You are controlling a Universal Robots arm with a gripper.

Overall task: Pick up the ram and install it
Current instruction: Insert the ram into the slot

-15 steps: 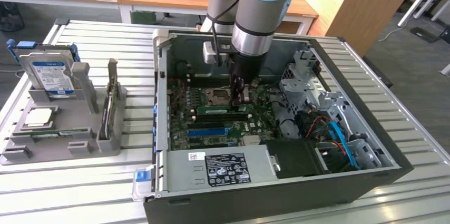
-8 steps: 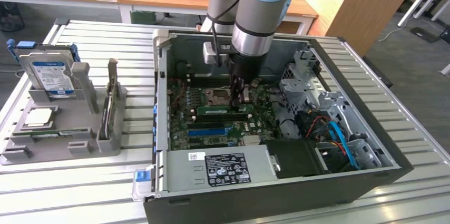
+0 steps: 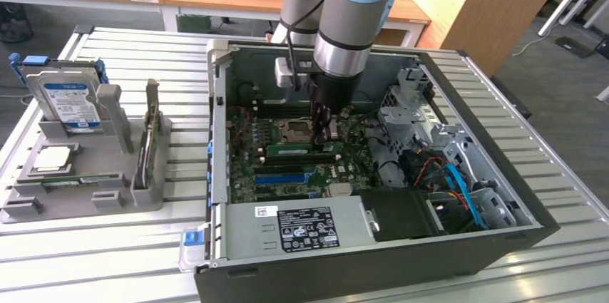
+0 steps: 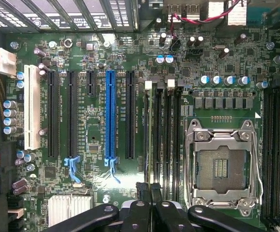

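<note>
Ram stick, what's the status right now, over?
Fingers shut on the ram. Ram edge-on at the motherboard, beside the empty CPU socket. Nothing seen in the way.

Slatted metal table (image 3: 95,264); on it, an open computer case (image 3: 381,271) beside a grey parts holder (image 3: 107,200).

The ram (image 3: 302,150), a slim green stick, stands on edge in a motherboard slot (image 3: 329,155).

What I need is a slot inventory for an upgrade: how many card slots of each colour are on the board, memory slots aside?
White slot: 1
Blue slot: 1
Black slots: 4
Total: 6
</note>
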